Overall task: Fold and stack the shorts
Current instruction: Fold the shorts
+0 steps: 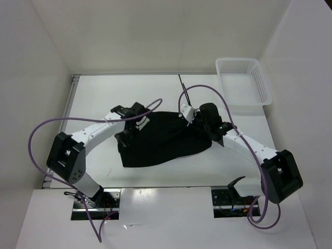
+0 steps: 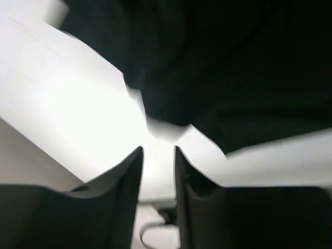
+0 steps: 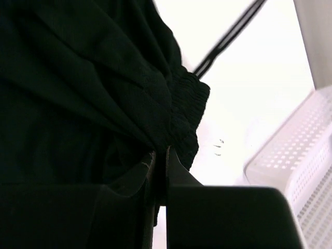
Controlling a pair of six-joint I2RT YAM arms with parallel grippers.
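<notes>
Black soft fabric: the shorts [image 1: 163,141] lie in one rumpled mass on the white table [image 1: 93,98], stretched between the two grippers.

Right gripper [image 3: 161,158]: fingers pressed almost together, with a fold of the fabric pinched between them. The gathered elastic waistband [image 3: 187,104] sits just ahead of the tips. The drawstring [image 3: 228,39] trails away beyond the tips, over bare table. The white lattice basket [image 3: 295,155] is off to the right of the fingers, apart from the cloth.

Left gripper [image 2: 158,158]: fingers a narrow slit apart with only table showing between them, so it holds nothing. The edge of the shorts is just ahead of the tips, not touching.

Progress (judgement): early to middle. The top view shows an uneven, slanted outline with wrinkles, not a squared packet. I cannot tell whether a first fold is in. Left to do: flatten, fold to a tidy shape, then place it as the stack. No stack is visible.
</notes>
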